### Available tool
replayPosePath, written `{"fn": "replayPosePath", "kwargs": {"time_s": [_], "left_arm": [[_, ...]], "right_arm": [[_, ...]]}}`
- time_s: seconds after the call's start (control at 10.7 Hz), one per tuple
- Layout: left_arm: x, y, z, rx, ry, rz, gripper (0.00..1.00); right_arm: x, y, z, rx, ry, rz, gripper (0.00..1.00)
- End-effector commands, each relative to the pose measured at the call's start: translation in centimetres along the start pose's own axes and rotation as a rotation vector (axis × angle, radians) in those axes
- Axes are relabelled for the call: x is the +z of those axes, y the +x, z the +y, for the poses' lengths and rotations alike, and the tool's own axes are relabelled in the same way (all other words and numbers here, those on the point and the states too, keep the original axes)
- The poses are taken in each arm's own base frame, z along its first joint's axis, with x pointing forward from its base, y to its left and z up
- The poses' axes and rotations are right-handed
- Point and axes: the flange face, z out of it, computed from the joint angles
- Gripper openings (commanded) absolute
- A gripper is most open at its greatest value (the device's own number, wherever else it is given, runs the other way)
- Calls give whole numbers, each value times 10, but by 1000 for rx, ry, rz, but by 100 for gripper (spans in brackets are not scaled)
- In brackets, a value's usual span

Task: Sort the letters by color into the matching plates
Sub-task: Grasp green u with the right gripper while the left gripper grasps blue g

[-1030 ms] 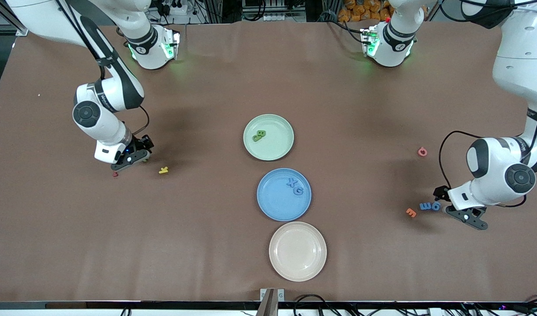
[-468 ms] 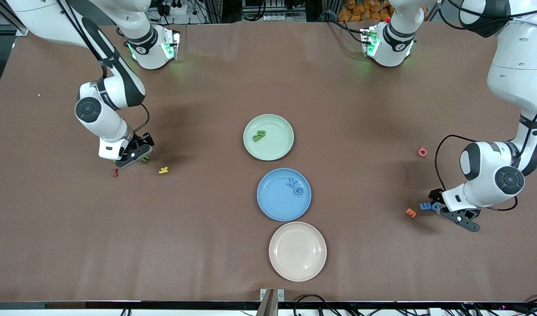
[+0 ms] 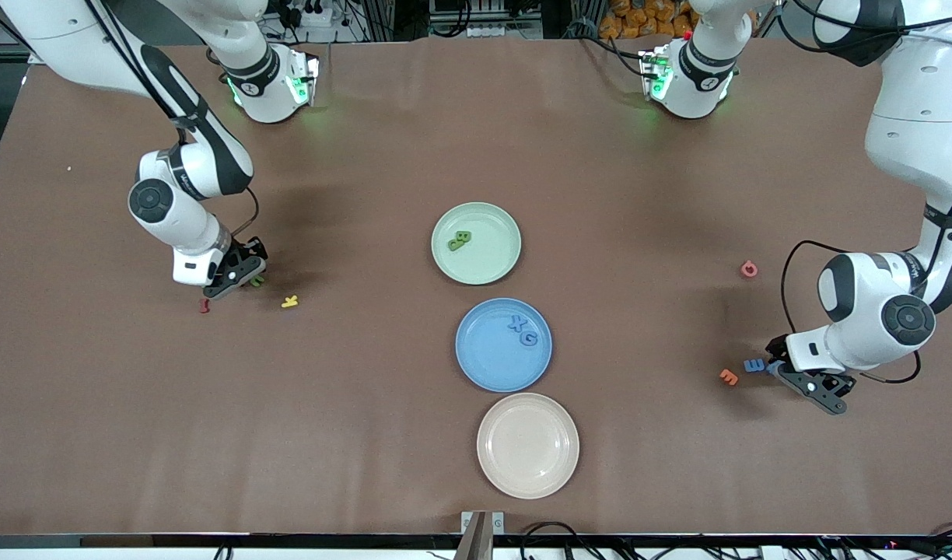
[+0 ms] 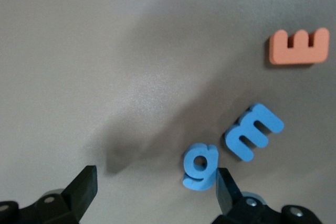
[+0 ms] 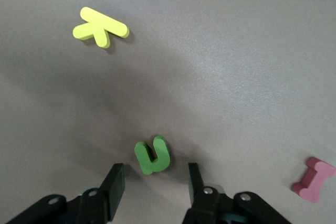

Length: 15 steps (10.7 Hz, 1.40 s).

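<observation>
I see the right claw [image 5: 152,187] released astride green U [image 5: 153,155], pink I [image 5: 314,179] beside; left claw [image 4: 157,190] released near blue g [image 4: 200,165]

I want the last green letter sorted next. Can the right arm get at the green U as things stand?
Probably yes: the right gripper hangs low over the green U, open fingers either side, nothing between them.

On the table lie foam characters reading as a blue g [image 4: 201,166] and m [image 4: 253,138], an orange E [image 4: 299,46], a green U [image 5: 152,155] and a yellow K [image 5: 100,28].
</observation>
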Motion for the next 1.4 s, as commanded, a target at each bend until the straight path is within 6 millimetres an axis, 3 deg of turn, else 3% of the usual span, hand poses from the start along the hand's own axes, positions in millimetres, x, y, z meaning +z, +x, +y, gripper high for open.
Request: {"fn": "replayPosePath", "kwargs": {"time_s": [0.0,0.28,0.47,0.94,1.12,1.31], "left_arm": [[-9,3,9,76,-14,-11,100],[-38,17,30,162,-45,-44,100],[-41,26,38,204,-58,-52,100],[-16,36,51,325,-74,-72,100],[-4,36,56,356,-79,-88,100],[4,39,54,368,-80,-86,100]], "right_arm": [[4,-1,3,-4,1,19,56],[2,3,3,-3,-3,25,54],[0,5,4,-7,-6,29,50],[-1,7,3,-15,-8,31,39],[-1,7,4,-15,-10,33,29],[-2,7,4,-15,-11,34,10]]}}
